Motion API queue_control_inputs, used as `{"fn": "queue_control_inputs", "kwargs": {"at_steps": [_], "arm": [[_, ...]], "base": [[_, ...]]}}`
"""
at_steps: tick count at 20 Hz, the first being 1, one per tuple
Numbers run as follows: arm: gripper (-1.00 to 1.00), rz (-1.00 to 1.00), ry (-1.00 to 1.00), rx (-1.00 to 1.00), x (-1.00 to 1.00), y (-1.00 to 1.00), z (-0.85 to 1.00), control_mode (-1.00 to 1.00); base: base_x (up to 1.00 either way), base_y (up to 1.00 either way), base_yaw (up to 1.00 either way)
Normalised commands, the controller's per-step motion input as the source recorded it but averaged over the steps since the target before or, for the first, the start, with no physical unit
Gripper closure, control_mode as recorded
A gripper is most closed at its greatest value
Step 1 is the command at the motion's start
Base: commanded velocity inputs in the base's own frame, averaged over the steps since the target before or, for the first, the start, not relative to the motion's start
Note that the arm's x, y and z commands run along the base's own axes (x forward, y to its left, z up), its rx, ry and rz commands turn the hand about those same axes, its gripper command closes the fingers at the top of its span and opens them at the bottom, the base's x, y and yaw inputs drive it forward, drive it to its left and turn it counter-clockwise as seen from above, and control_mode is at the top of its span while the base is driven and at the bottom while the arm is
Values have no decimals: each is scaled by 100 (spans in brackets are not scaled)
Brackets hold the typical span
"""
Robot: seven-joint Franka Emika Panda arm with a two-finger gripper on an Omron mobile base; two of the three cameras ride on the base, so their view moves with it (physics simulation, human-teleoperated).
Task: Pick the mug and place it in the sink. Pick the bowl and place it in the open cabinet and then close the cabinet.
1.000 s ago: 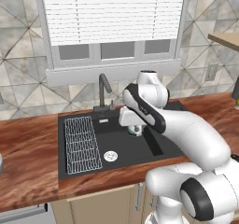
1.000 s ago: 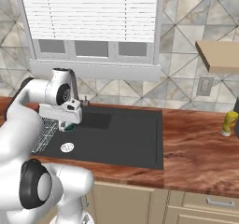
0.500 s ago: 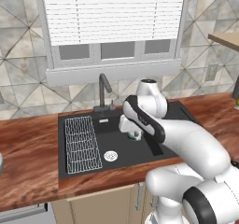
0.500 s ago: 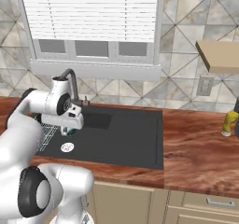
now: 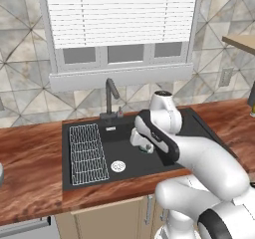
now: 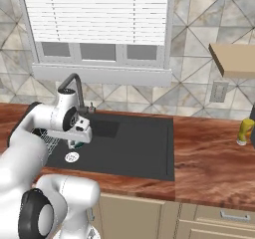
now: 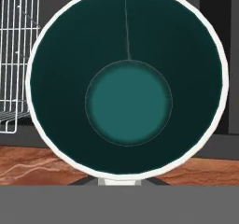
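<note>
The arm bends low, end effector (image 5: 145,147) gripping the mug (image 7: 127,83) over the sink (image 5: 159,161).

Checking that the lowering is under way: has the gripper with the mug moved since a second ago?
Yes. In the left base view the gripper, shut on the mug, has sunk lower relative to the faucet, down into the sink.

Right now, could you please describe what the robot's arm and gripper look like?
The arm is made of glossy white rounded links with dark, nearly black bands at its joints. A large dark ring marks the joint nearest its base. The gripper hangs from a white, boxy hand with a round dark face on its side. No cables can be made out.
</note>
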Motion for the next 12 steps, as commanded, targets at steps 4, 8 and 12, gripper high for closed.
{"fn": "queue_control_inputs", "kwargs": {"at_steps": [4, 8, 12], "arm": [[100, 0, 0, 0, 16, 0, -9, -100], [100, 0, 0, 0, 18, 0, -12, -100], [100, 0, 0, 0, 17, 0, -14, -100]], "base": [[0, 0, 0], [0, 0, 0], [0, 0, 0]]}}
